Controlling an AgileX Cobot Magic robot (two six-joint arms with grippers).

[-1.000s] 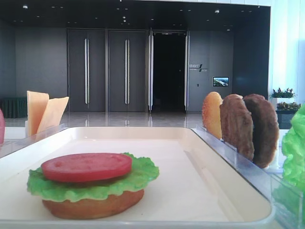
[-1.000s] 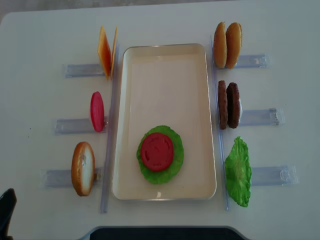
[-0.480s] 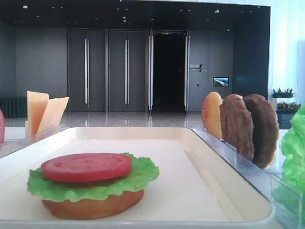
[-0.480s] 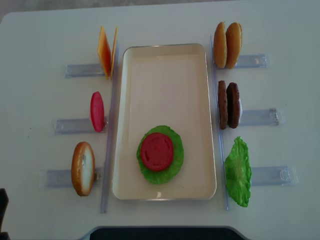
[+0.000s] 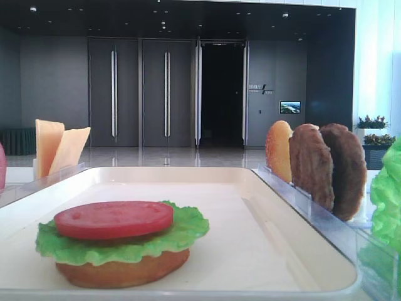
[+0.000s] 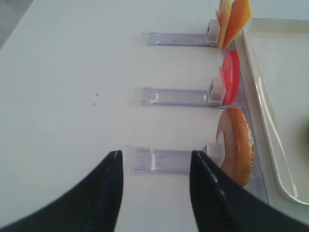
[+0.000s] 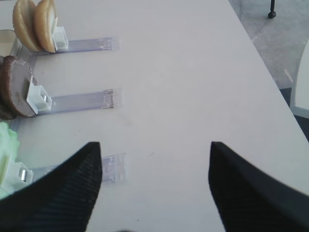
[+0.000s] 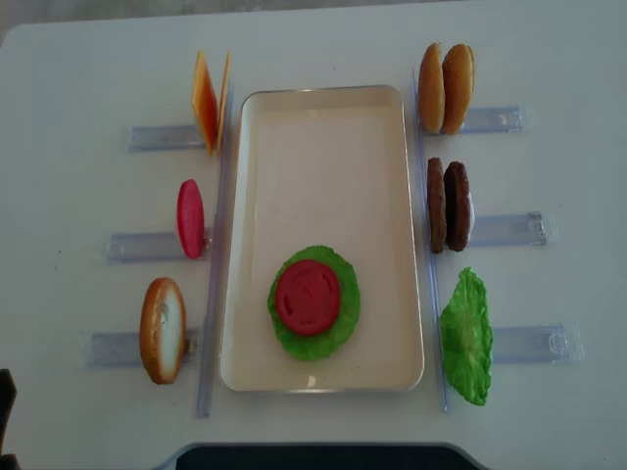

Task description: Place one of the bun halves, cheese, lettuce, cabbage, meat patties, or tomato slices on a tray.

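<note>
Looking across the low exterior view: cream tray (image 5: 263, 188) carries a stack of bun half (image 5: 122, 271), lettuce (image 5: 182, 233) and tomato slice (image 5: 113, 219) at front left; cheese slices (image 5: 57, 147) upright beyond the left rim, another bun half (image 5: 277, 150) and two meat patties (image 5: 327, 167) upright along the right rim. Right wrist view: right gripper (image 7: 154, 186) with jaws spread wide, nothing between them, over bare table (image 7: 183, 87); clear racks (image 7: 82, 100) to its left with two bun halves (image 7: 35, 24) and a patty (image 7: 14, 92). Left wrist view: left gripper (image 6: 155, 191) parted, holding nothing, just short of the nearest rack holding an upright bun half (image 6: 235, 152); red tomato slice (image 6: 231, 77) and cheese (image 6: 233, 17) on racks further on. Overhead view: stack sits in the tray's near half, left of centre; spare lettuce leaf (image 8: 466, 336) on the right rack; left gripper barely visible at bottom-left corner (image 8: 5, 411).
</note>
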